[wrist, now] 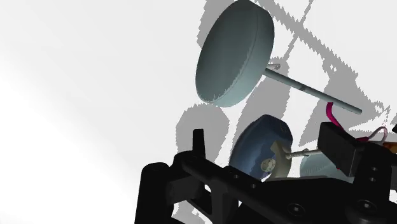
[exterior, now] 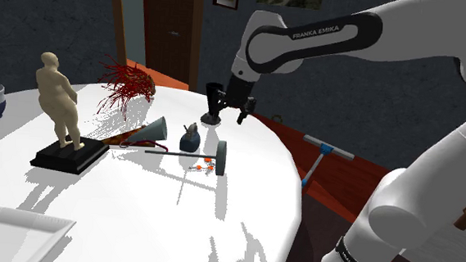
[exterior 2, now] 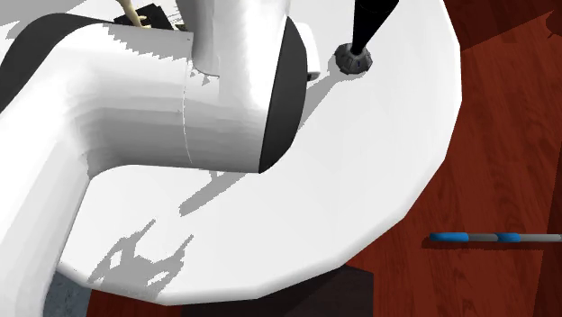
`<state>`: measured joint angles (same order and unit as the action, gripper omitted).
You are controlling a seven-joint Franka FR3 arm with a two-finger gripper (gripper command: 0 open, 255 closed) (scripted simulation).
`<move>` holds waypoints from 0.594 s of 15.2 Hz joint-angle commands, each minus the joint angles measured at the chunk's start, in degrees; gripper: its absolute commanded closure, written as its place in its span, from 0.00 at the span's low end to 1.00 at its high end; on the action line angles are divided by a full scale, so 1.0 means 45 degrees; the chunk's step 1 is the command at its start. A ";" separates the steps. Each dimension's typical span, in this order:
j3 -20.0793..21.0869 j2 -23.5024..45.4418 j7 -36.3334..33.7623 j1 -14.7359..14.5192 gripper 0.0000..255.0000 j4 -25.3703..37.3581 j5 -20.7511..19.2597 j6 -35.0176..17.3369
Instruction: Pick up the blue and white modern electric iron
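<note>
The iron (exterior: 191,139) is small and blue with a pale handle. It stands on the white round table (exterior: 243,217) beside a grey funnel-shaped piece (exterior: 158,130). My black gripper (exterior: 228,116) hangs open above the iron, slightly toward the shoulder view's right. In the wrist view the iron (wrist: 259,146) lies below, between the spread fingers (wrist: 198,151), which do not touch it. The white arm (exterior 2: 162,99) hides most of the table in the second exterior view.
A thin rod ending in a pale disc (exterior: 220,156) (wrist: 234,52) lies just beside the iron. A tan figurine on a black base (exterior: 61,101) and a red branching ornament (exterior: 127,84) stand further left. A blue-handled mop (exterior 2: 491,238) lies on the wooden floor past the table edge.
</note>
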<state>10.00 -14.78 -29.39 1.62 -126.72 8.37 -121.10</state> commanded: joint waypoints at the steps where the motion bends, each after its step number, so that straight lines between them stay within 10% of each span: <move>1: 0.0241 0.0911 -0.0771 0.0047 0.00 0.0647 -0.0179 -0.0440; 9: 0.0561 0.4728 -0.3572 0.0004 0.00 0.3391 -0.1407 -0.1974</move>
<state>12.46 4.30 -43.65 1.83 -112.82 2.86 -128.85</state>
